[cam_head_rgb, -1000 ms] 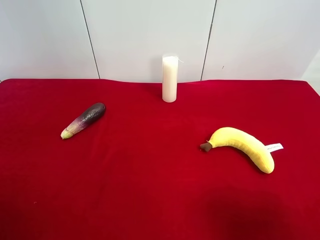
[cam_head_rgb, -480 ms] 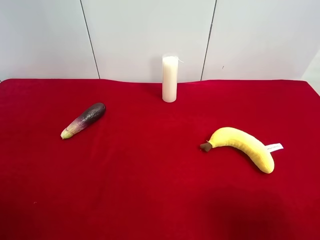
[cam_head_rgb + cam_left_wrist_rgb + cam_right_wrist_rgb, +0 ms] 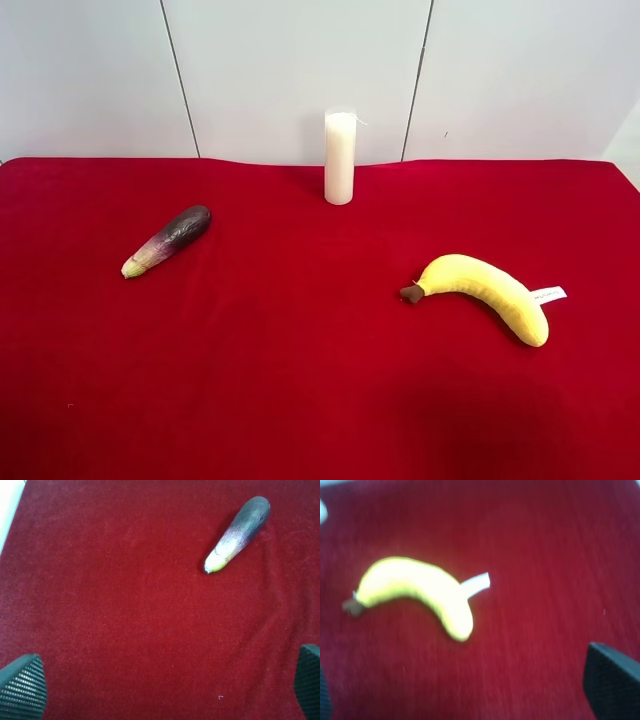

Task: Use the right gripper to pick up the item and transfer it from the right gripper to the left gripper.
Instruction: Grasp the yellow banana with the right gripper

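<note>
Red cloth covers the table [image 3: 300,380]; neither arm shows in the exterior high view

Left of frame: purple eggplant [image 3: 167,240], lying slantwise. Upper centre: white candle [image 3: 339,157], upright at the back edge of the cloth. Right of centre, lower down: the item [image 3: 487,293], a yellow plush banana. It lies flat and arched, brown stem [image 3: 411,294] toward frame centre, white tag [image 3: 548,294] sticking out near the right-hand end. Well apart from the other two, nothing touching it

Left gripper [image 3: 165,685]: jaws spread wide, empty, over bare cloth with the eggplant ahead. Right gripper [image 3: 467,692]: jaws spread wide, empty, above the banana, which sits nearer one jaw than the other; view blurred

Handling, as a judgement: stuffed fabric, so light and soft. It will squash under the jaws, is not fragile, and the nap should give grip. Best hold is probably across the thick part of the arch, jaws closing the short way. Taking it a little toward one end would leave free length for the left gripper at the handover. Avoid tag and stem: too thin, and the body would swing
</note>
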Available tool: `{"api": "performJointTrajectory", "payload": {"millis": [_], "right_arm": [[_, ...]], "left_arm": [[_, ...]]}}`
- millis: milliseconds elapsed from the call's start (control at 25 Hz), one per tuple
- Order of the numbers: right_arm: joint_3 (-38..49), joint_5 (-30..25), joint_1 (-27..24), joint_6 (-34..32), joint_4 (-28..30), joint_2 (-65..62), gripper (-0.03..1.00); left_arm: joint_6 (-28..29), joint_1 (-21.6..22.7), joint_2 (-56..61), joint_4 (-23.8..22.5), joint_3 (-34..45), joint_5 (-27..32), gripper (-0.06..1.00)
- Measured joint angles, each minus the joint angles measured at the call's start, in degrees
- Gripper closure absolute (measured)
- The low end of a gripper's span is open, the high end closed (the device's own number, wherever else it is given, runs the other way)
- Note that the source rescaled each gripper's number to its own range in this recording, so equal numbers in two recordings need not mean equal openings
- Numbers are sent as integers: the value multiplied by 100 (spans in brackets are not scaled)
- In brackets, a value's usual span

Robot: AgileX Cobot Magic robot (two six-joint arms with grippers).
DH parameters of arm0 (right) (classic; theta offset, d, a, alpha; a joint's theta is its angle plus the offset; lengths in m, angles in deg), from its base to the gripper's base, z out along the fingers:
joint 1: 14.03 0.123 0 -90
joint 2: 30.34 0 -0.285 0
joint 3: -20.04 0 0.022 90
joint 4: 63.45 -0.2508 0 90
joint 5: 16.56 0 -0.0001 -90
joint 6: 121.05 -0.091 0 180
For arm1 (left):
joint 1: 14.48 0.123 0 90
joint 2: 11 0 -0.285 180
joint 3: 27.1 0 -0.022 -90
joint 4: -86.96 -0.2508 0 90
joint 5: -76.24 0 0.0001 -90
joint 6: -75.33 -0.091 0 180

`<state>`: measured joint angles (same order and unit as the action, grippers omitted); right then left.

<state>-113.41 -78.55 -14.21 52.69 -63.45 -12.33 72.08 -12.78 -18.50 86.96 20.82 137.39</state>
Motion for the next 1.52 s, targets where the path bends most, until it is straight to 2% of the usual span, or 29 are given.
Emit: {"api": "performJointTrajectory", "payload": {"millis": [160,520,800,1080,1280,1520], "right_arm": [[-545,18,0,335,238,1561,-3],[-1465,410,243,452,585,5121,-3],[-1563,1306,268,461,596,7201,-3],[-1563,2079,268,953,339,8480,-3],[-1563,2428,274,1359,126,9001,-3],[-1563,2698,274,1418,126,9335,-2]], "left_arm": [[0,0,0,0,0,0,-6],[0,7,0,0,0,0,-6],[0,7,0,0,0,0,-6],[0,7,0,0,0,0,-6],[0,7,0,0,0,0,-6],[0,7,0,0,0,0,-6]]}}
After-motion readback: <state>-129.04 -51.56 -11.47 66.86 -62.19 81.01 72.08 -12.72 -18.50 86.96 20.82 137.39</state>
